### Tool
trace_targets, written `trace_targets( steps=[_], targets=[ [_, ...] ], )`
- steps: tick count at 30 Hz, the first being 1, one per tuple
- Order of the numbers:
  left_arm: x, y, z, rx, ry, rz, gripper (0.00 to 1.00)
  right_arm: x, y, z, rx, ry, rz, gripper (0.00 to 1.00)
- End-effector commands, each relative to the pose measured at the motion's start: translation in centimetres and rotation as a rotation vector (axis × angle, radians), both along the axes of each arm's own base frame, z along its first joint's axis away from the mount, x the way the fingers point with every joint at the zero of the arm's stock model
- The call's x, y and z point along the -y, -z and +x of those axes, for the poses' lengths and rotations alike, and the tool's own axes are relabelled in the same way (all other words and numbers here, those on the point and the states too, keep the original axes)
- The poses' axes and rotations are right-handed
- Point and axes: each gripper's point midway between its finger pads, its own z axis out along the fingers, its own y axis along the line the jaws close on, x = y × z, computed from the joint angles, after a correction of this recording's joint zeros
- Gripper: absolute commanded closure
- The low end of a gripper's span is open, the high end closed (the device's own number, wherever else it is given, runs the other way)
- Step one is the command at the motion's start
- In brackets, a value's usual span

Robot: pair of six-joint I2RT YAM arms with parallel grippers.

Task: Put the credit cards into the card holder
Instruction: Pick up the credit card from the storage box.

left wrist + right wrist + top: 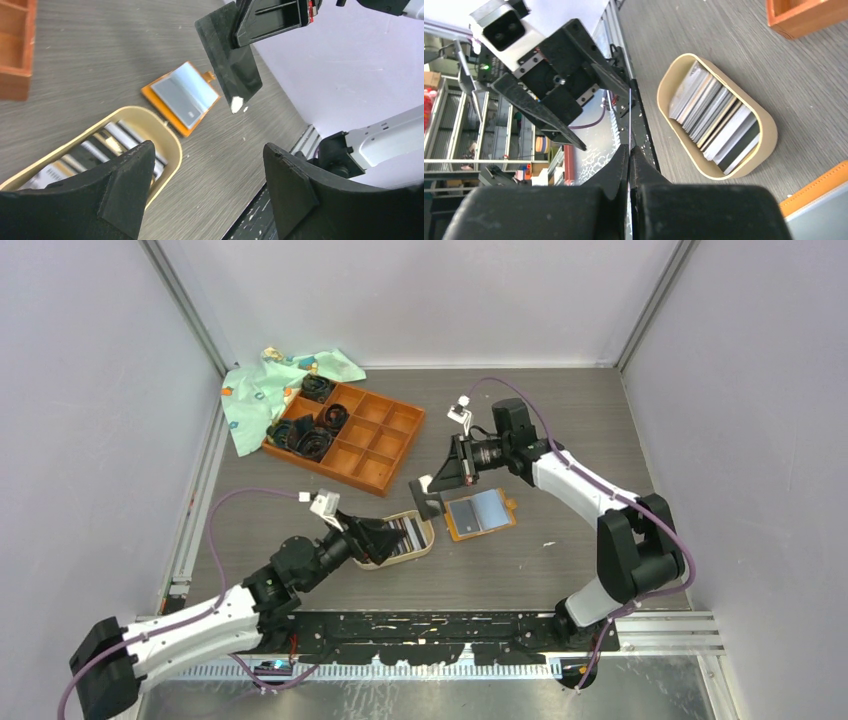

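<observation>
Credit cards (pixel 716 125): stacked in dish (pixel 769 131).
Card holder (pixel 480 512): I see it open.
Left gripper (pixel 385 537): wide, empty.
Right gripper (pixel 440 485): pinching black card (pixel 227 55), seemingly edgewise.

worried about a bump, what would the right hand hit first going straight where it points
Probably the open left hand, facing it just past the black card the right hand grips; depth is unclear.

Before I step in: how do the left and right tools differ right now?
The left tool is open and empty; right tool is shut on a black card. The left tool hangs by the dish; right tool holds the card up near the card holder. Both are airborne.
</observation>
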Motion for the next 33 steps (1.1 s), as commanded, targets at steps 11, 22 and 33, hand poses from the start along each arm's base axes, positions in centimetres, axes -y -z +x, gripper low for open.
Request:
trace_targets(
  steps=[11,22,33],
  targets=[
    [6.9,-8.7,2.9,0.074,0.190,-0.297,0.25,1.0,-6.2,-1.7,0.165,-0.082,0.163,0.99],
    [8.4,-8.7,4.2,0.027,0.303,-0.402,1.00,1.1,-6.0,-1.8,0.173,-0.090,0.162,0.98],
    [10.0,-5.8,3.0,0.035,0.497,-0.317,1.00,4.5,-3.6,-2.2,0.415,-0.163,-0.034,0.60]
  ],
)
